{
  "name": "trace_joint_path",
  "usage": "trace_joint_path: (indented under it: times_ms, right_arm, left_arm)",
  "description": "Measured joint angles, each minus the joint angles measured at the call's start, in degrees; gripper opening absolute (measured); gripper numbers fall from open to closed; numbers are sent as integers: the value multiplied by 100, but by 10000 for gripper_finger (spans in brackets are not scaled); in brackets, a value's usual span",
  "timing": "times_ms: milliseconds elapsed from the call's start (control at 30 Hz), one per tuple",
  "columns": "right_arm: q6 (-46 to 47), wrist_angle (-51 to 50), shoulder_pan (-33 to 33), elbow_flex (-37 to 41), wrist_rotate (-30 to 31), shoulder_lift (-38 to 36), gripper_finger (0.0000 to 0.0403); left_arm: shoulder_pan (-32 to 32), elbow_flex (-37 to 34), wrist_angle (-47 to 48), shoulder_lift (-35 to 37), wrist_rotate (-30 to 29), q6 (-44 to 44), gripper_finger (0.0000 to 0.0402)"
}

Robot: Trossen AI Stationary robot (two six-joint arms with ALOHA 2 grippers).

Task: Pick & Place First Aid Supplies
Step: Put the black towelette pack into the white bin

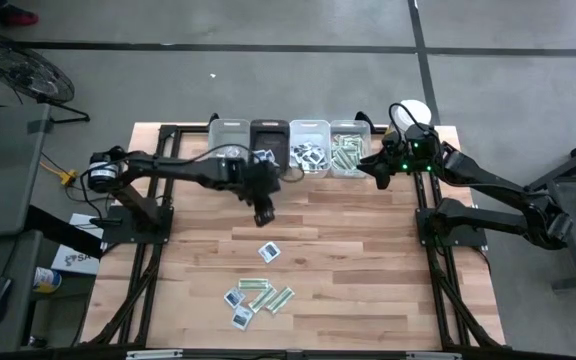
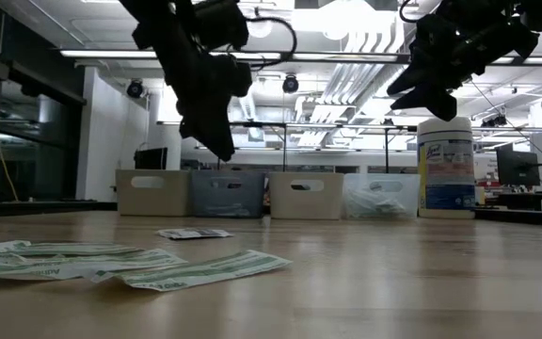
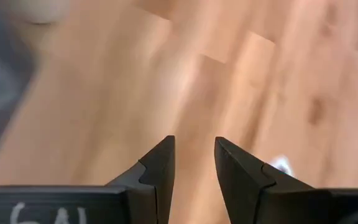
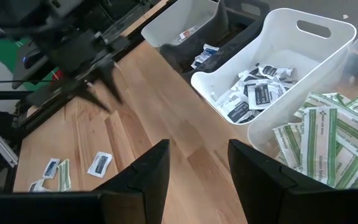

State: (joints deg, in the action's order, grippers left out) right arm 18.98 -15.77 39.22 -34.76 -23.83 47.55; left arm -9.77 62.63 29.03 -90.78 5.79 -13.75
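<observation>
A loose pile of packets (image 1: 256,298), narrow green-and-white strips mixed with squarish white ones bearing dark-blue marks, lies on the wooden desk (image 1: 368,280) at its near side, well apart from the row of bins (image 1: 290,148) along the far edge. One more white packet (image 1: 267,251) lies alone between the pile and the bins.

Above the bare boards between that lone packet and the bins hangs the left hand (image 1: 263,213), clear of the desk and pointing down; its two dark fingers (image 3: 158,169) stand slightly apart with nothing between them.

Along the far edge the four bins sit side by side. A pale bin (image 4: 185,22) at the left end holds a packet or two, and the dark bin (image 4: 229,18) beside it holds a few white packets. The white bin (image 4: 303,37) next to it holds many white packets with dark-blue marks, and the clear bin (image 4: 328,134) at the right end is heaped with green-and-white strips.

The right hand (image 1: 380,172) hovers just beside the clear bin, raised off the desk, its fingers (image 4: 148,177) partly open and empty. A tall white canister (image 2: 446,168) with a blue label stands on the desk just beyond the clear bin, at the far right corner.
</observation>
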Motion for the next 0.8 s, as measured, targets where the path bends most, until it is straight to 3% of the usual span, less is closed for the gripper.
trace_joint_path:
  times_ms: [467,800]
  right_arm:
    - [-171,-140,1,0,-1,0,156]
    - [-258,-322,0,-2,-344,0,156]
  left_arm:
    - [1422,0,159,0,99,-852,111]
    - [2250,0,255,0,-1404,-2240,113]
